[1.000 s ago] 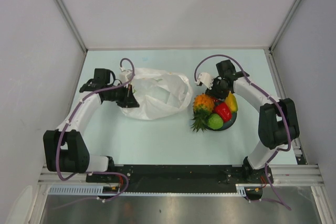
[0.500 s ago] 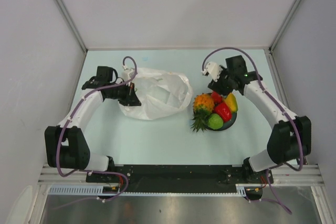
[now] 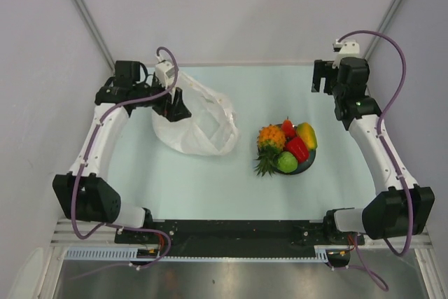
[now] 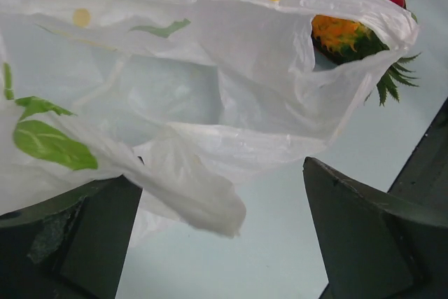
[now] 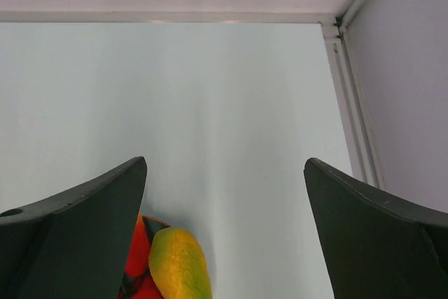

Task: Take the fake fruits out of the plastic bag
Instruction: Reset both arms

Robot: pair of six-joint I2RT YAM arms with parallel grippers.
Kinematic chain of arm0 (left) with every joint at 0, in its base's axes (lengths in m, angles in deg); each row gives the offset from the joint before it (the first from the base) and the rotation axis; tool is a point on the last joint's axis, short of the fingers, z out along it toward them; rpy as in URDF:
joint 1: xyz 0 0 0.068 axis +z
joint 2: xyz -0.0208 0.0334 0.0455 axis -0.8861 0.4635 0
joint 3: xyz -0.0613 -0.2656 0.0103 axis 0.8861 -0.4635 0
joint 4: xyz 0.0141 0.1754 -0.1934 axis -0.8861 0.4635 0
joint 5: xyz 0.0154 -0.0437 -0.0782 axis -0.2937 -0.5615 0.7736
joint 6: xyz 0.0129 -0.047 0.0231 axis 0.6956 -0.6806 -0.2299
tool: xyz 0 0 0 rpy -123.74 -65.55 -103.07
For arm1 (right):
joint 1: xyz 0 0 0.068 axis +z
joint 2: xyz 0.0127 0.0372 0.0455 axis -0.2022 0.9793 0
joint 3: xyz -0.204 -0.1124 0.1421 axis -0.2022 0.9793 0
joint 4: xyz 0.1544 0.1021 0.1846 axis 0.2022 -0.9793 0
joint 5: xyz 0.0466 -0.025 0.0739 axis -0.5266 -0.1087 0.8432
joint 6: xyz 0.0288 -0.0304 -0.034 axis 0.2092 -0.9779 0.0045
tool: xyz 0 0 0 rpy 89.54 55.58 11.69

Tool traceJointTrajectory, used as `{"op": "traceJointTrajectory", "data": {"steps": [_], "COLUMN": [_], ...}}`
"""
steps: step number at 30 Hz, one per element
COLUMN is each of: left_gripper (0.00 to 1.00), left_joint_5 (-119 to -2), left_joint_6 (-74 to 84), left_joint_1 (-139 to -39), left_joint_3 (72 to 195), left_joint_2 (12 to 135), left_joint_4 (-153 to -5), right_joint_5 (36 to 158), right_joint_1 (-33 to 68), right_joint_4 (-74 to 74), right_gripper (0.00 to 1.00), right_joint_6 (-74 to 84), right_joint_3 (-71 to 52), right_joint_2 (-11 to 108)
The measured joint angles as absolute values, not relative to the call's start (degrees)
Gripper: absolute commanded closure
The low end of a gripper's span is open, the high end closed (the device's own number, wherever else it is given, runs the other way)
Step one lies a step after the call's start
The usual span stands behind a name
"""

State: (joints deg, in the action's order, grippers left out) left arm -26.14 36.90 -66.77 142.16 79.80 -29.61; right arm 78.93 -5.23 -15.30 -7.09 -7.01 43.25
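Observation:
The fake fruits are piled on a dark plate (image 3: 305, 164): pineapple (image 3: 270, 138), green fruit (image 3: 287, 162), red pepper piece (image 3: 297, 148), mango (image 3: 307, 135) and small red fruit (image 3: 288, 127). The plastic bag (image 3: 199, 124) lies crumpled to their left, nothing showing inside it. My left gripper (image 3: 175, 106) is at the bag's far left edge, open. In the left wrist view a flap of the bag (image 4: 231, 89) hangs over one finger (image 4: 84, 236), unpinched. My right gripper (image 3: 320, 77) is open and empty near the far right corner, well behind the plate.
Grey walls enclose the table on three sides, and a metal corner rail (image 5: 353, 110) runs close to the right gripper. The pineapple's green crown (image 3: 263, 164) sticks out past the plate toward the near edge. The black base rail (image 3: 231, 232) spans the near side.
The left gripper has opened and moved back and up; the bag has bunched up leftward. The right gripper has opened fully and swung away from the plate to the far right corner.

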Motion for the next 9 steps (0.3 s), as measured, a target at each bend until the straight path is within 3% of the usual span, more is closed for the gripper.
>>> {"op": "traceJointTrajectory", "data": {"steps": [9], "left_gripper": [0.00], "left_joint_5": [-37.5], "left_joint_6": [31.8], "left_joint_1": [-66.8], "left_joint_3": [140.7], "left_joint_2": [68.7], "left_joint_4": [-44.1], "right_joint_5": [72.2], "right_joint_1": [-2.3], "right_joint_4": [-21.0], "right_gripper": [0.00], "right_joint_6": [-2.4], "right_joint_3": [-4.9], "right_joint_2": [35.0]}}
